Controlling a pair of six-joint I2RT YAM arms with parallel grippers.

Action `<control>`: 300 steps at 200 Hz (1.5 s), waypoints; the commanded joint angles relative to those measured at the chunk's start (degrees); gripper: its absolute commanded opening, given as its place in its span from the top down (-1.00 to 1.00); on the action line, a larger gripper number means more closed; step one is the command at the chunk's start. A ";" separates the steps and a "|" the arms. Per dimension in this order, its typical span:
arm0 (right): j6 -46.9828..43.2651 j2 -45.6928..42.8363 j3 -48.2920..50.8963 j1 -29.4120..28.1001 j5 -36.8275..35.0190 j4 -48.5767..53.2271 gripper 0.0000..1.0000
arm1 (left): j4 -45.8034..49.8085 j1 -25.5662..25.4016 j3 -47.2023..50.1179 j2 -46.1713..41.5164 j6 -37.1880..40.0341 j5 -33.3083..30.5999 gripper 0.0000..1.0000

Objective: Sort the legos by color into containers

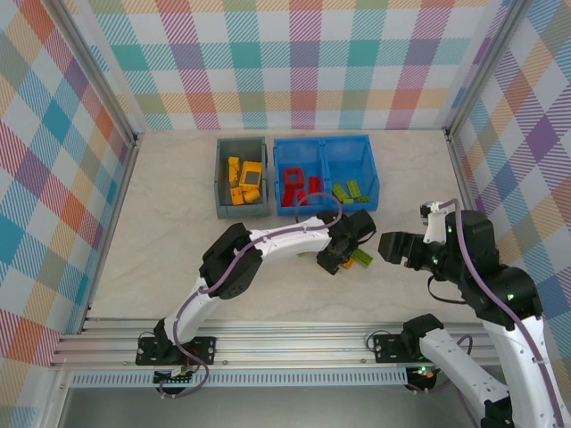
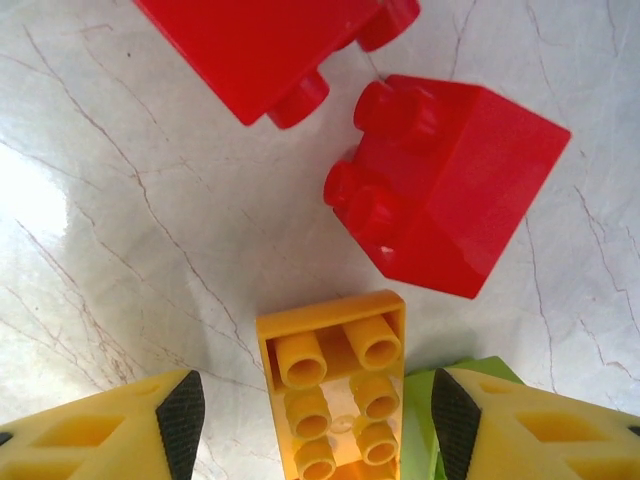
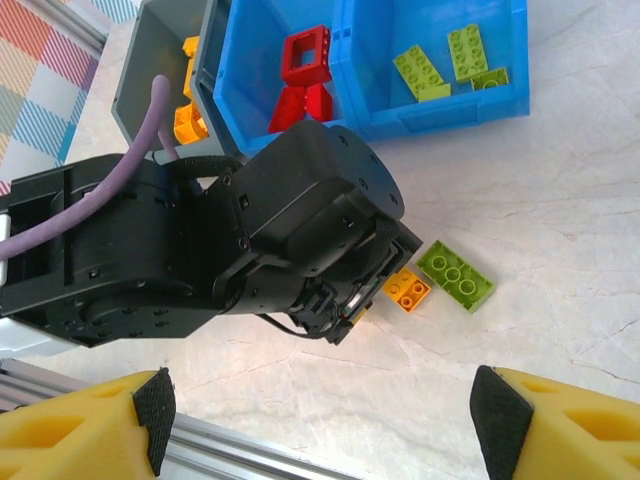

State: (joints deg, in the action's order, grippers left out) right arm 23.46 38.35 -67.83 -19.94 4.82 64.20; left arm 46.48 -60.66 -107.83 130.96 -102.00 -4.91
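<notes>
My left gripper (image 2: 318, 420) hangs open just above the table, its jaws either side of an upside-down yellow-orange lego (image 2: 335, 385). A lime green lego (image 2: 440, 400) lies against the right finger. Two red legos (image 2: 450, 185) (image 2: 260, 45) lie just ahead. From above, the left gripper (image 1: 342, 253) sits in front of the blue container (image 1: 326, 141). My right gripper (image 1: 397, 248) stands open to its right with nothing between its jaws. The right wrist view shows the orange lego (image 3: 408, 291) and green lego (image 3: 456, 275) beside the left arm's black wrist (image 3: 290, 240).
The grey container (image 1: 221, 178) holds yellow legos (image 1: 244, 181). The blue container has red legos (image 1: 294, 183) in its left compartment and green legos (image 1: 350, 191) in its right. A metal rail (image 1: 285, 343) runs along the near edge.
</notes>
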 commanded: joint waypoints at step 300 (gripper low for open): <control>0.24 17.69 5.93 -24.43 2.29 -29.26 -0.44 | 16.98 32.40 2.00 -19.31 65.90 -28.32 0.69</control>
State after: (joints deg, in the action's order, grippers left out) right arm 21.58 54.85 -62.81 -43.38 9.19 44.16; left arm 60.07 -30.00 -98.52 104.44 -48.69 -23.24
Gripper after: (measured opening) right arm 0.719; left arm 0.318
